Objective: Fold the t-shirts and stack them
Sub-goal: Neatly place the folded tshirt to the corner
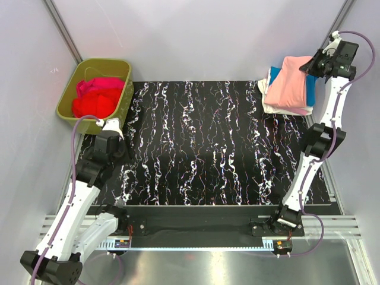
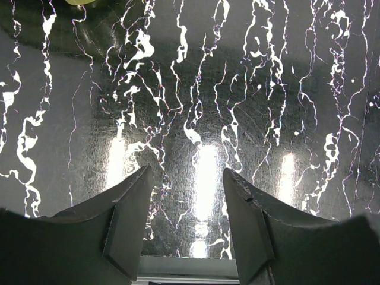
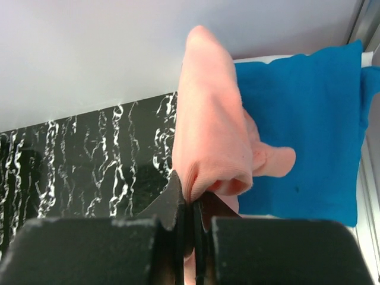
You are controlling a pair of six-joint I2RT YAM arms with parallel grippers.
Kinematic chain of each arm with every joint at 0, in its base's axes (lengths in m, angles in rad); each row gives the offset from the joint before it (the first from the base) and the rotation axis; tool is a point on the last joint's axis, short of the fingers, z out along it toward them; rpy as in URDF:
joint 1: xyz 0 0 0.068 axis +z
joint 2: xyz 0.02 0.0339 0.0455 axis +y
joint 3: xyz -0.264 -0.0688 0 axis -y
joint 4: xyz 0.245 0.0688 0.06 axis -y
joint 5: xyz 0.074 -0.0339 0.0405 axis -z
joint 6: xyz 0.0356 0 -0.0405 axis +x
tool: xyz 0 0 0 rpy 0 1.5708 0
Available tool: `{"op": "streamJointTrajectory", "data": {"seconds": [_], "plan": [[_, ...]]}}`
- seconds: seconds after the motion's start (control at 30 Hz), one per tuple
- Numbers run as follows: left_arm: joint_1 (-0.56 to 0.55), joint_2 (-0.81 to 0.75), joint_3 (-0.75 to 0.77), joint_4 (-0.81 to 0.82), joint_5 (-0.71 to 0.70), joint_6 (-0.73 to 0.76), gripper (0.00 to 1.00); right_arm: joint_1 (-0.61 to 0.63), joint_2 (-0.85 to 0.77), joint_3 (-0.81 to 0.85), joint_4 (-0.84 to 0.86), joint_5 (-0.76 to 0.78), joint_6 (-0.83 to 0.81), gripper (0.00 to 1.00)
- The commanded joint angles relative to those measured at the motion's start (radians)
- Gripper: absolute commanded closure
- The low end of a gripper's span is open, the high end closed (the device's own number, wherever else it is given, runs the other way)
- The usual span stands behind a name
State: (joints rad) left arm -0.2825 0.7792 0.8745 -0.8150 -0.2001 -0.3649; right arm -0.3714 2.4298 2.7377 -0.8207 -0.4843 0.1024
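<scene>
Pinching the salmon-pink tee [image 3: 211, 119], the right gripper [image 3: 191, 199] is clamped on its fold above the blue tee [image 3: 309, 136], perhaps a cream tee [image 1: 265, 89] beneath, at the far right corner of the table [image 1: 202, 142]. The left gripper [image 2: 184, 196] hangs spread apart near the tub [image 1: 64, 108] of red tees [image 1: 95, 104].

Enclosure as I view it remotely: black tabletop [image 1: 202, 142] veined in white, with pale grey walls [image 1: 196, 35] and metal corner posts [image 1: 62, 29]. Just ahead of the left gripper [image 2: 187, 172], three glare patches [image 2: 205, 160] streak the tabletop. Well behind it lies a brushed steel sheet [image 1: 208, 267].
</scene>
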Motion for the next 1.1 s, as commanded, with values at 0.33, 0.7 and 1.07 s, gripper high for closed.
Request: {"op": "streamJointTrajectory", "data": {"seconds": [0.33, 0.7, 1.07], "plan": [[0.005, 0.006, 0.001, 0.031, -0.033, 0.000, 0.45, -0.011, 0.049, 0.014, 0.461, -0.014, 0.000, 1.00], [0.005, 0.022, 0.003, 0.030, -0.033, -0.002, 0.45, -0.093, 0.212, -0.071, 0.640, -0.172, 0.074, 1.00], [0.005, 0.043, 0.003, 0.028, -0.030, 0.000, 0.45, -0.135, 0.316, -0.070, 0.683, -0.046, 0.108, 0.59]]}}
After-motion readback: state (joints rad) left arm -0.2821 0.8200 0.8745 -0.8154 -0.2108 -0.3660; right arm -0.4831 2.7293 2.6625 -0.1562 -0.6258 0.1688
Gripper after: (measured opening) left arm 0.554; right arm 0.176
